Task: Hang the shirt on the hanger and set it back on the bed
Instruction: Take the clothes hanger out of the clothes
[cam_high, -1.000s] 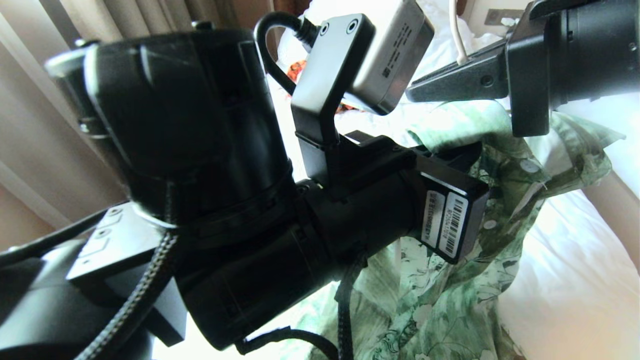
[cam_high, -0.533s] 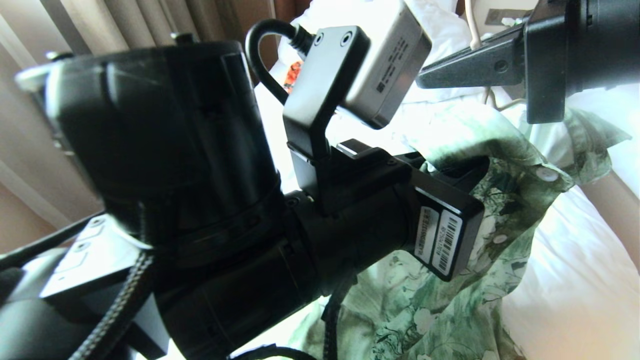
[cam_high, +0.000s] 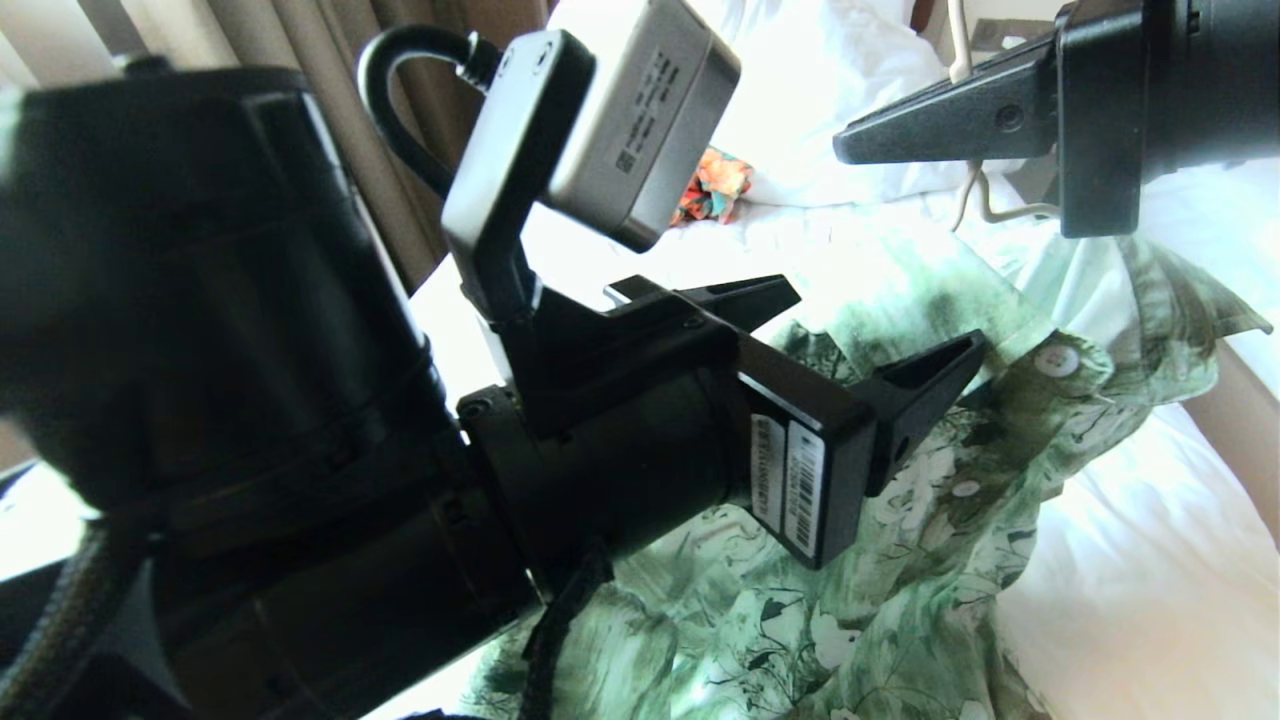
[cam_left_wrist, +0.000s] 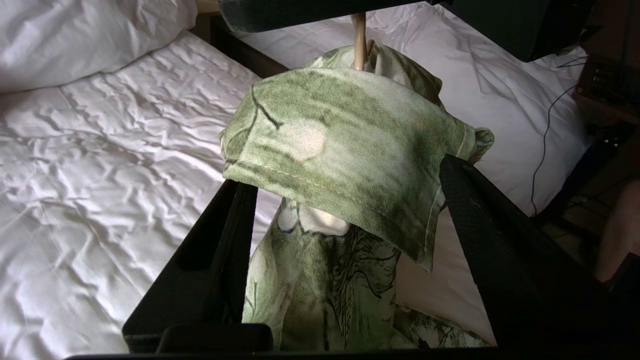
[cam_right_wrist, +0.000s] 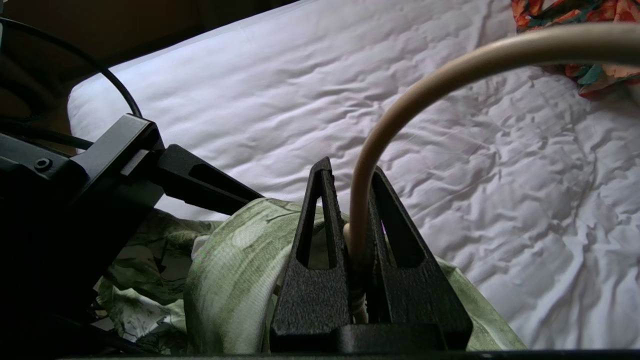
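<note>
In the head view, the left gripper (cam_high: 880, 320) is standing with its jaws apart just beside the shirt (cam_high: 880, 600), which is draping down over the bed (cam_high: 1130, 590) toward six o'clock.

The left wrist view is showing the green leaf-print collar hanging free between the parted fingers.

In the right wrist view, the right gripper (cam_right_wrist: 350, 210) is clamping the hanger (cam_right_wrist: 400, 115) by its neck. Judging by this, the left gripper is letting go of the collar.

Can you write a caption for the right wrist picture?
Right end effector pinches the hanger above the shirt and bed.
</note>
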